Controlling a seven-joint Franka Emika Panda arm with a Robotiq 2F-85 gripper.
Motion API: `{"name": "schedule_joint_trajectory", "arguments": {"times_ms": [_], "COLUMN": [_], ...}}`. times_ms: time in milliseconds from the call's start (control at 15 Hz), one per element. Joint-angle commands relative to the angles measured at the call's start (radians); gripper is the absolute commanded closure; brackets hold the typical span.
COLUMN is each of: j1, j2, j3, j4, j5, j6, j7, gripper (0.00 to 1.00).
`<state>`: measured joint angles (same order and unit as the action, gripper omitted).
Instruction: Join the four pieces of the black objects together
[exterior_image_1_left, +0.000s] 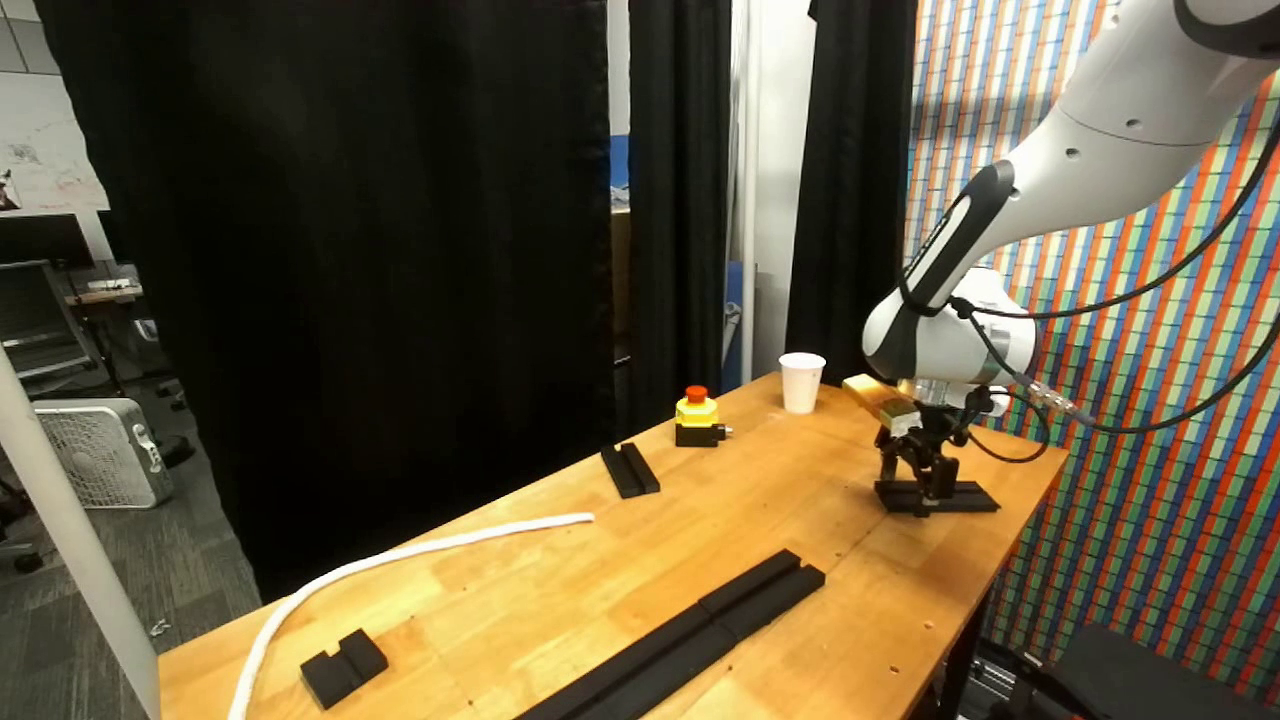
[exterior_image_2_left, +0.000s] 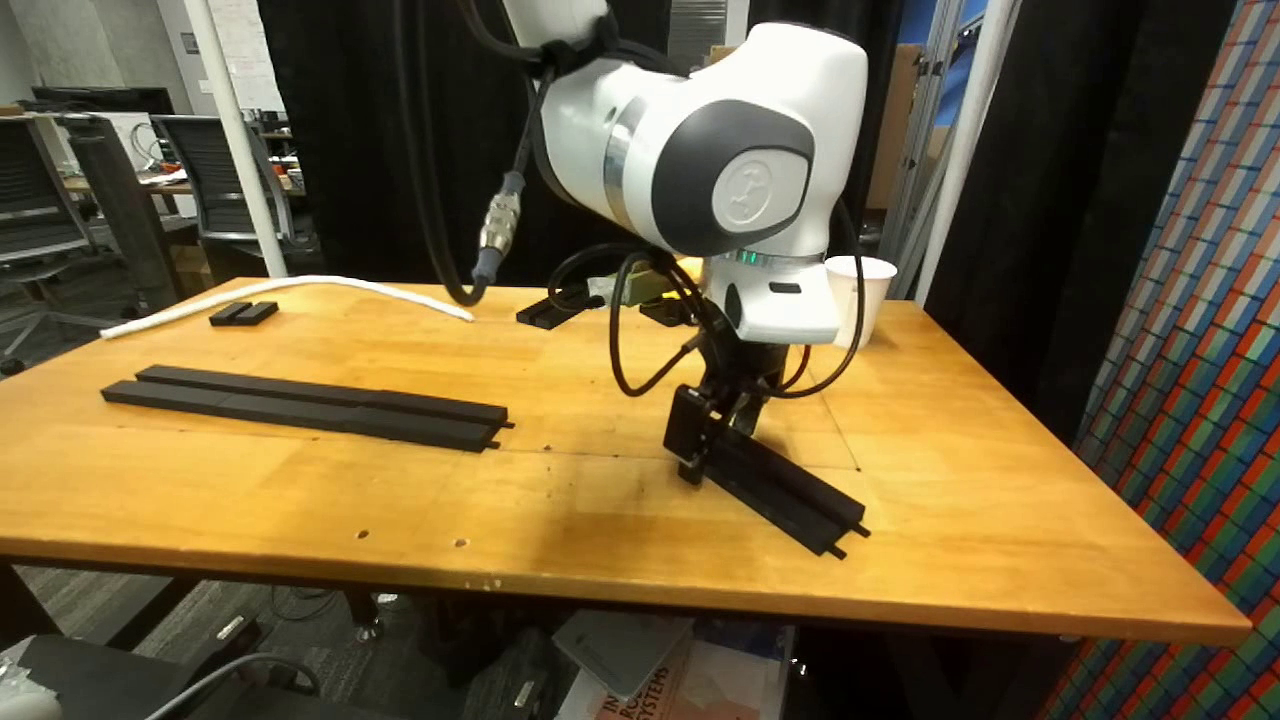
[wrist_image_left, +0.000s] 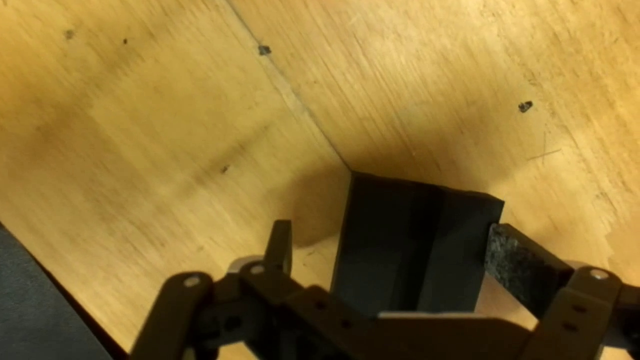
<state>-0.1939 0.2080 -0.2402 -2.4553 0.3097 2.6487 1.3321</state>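
Note:
A grooved black bar (exterior_image_2_left: 770, 502) lies flat on the table with two small pegs at its end. My gripper (exterior_image_2_left: 718, 445) is down over its opposite end with the jaws apart. In the wrist view one finger (wrist_image_left: 517, 260) meets or nearly meets the bar's right side, while a gap separates the left finger (wrist_image_left: 280, 245) from it. A long black strip (exterior_image_1_left: 650, 660), at least two bars joined with a visible seam, lies across the table, pegs on its near end. A separate black bar (exterior_image_1_left: 630, 470) rests by the back edge. Farther off sits a small black grooved block (exterior_image_1_left: 343, 667).
A white cord (exterior_image_1_left: 430, 546) curves along the far side of the table. Near the back stand a yellow emergency stop (exterior_image_1_left: 697, 412) with a red button and a white paper cup (exterior_image_1_left: 802, 385). The table's edge (exterior_image_2_left: 600, 595) runs close past the bar under my gripper.

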Motion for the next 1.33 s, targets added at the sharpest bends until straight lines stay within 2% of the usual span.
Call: {"name": "schedule_joint_trajectory", "arguments": {"times_ms": [0,400,667,1267], "j1": [0.026,0.036,0.032,0.010], "j2": [-0.022,-0.044,-0.035,-0.003], "j3": [-0.033,-0.055,-0.066,-0.061], "j4": [-0.025,-0.043,-0.039,-0.016], "j5": [-0.067,-0.159,-0.180,-0.144], "j6": [0.045,0.073,0.080,0.069], "j7": [0.067,0.136,0.154,0.120], "gripper": [0.00,0.00,0.00,0.00]}}
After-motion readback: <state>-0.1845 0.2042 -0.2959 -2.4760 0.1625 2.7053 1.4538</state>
